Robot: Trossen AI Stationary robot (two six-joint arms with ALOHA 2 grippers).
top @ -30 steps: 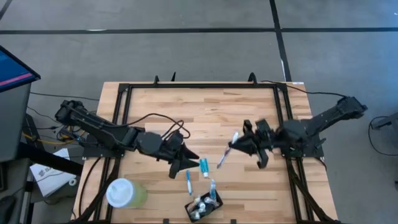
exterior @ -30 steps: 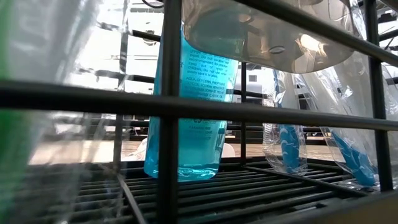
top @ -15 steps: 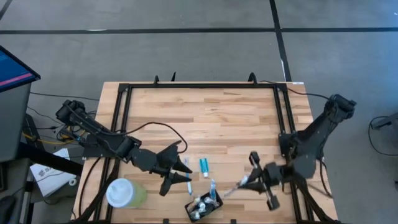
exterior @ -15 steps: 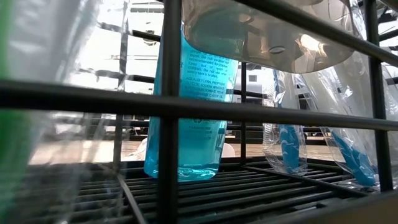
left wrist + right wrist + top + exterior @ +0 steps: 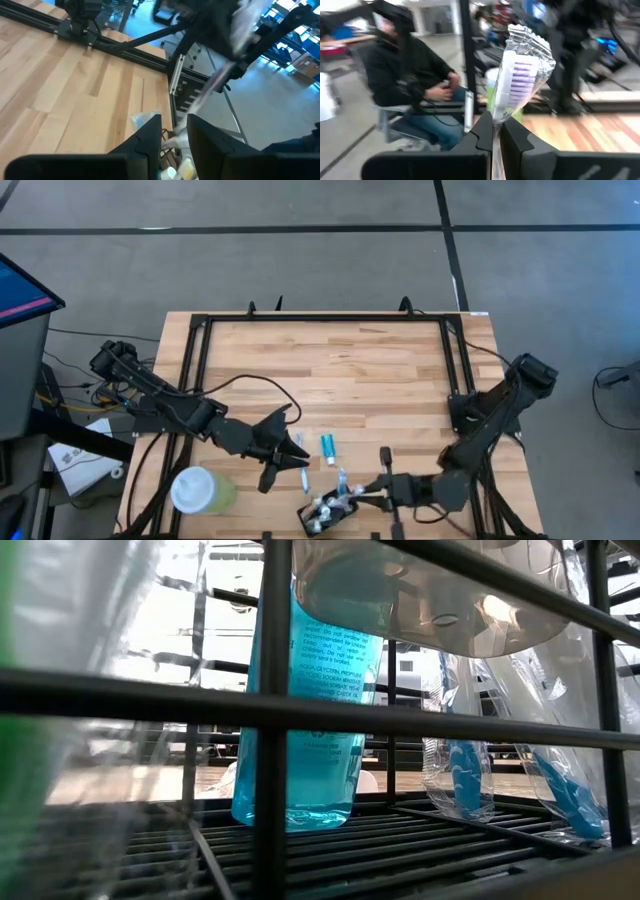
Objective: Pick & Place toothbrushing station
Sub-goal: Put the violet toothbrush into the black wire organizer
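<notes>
The black holder (image 5: 328,513) stands at the table's near edge with several small items in it. One teal tube lies on the wood beside it. My right gripper (image 5: 362,492) is at the holder's right side, shut on a wrapped toothbrush with purple bristles (image 5: 520,75). My left gripper (image 5: 297,460) is high over the table left of the tube, its fingers nearly together above a pale wrapped blue toothbrush (image 5: 174,143). In the low view, black wire bars (image 5: 272,720), a blue bottle (image 5: 310,740) and wrapped blue items fill the picture; neither gripper shows there. My left gripper has nothing between its two fingers, high above the table. My right gripper pinches the wrapped toothbrush just below its bristle head (image 5: 496,117) between its two fingers. The fingers lie about level, pointing toward the table's left. The brush is lifted clear and sticks out beyond the fingertips toward the holder.
A pale green cup with a white lid (image 5: 200,490) stands at the near left corner. A black frame (image 5: 325,318) runs around the table. A person sits beyond the table in the right wrist view (image 5: 405,80). Bare wood lies across the table's far half.
My right gripper has carried the wrapped toothbrush from the table's middle right toward the near edge, then left to the holder. My left gripper has gone a little toward the near left, high above the blue toothbrush, and has stayed there since.
</notes>
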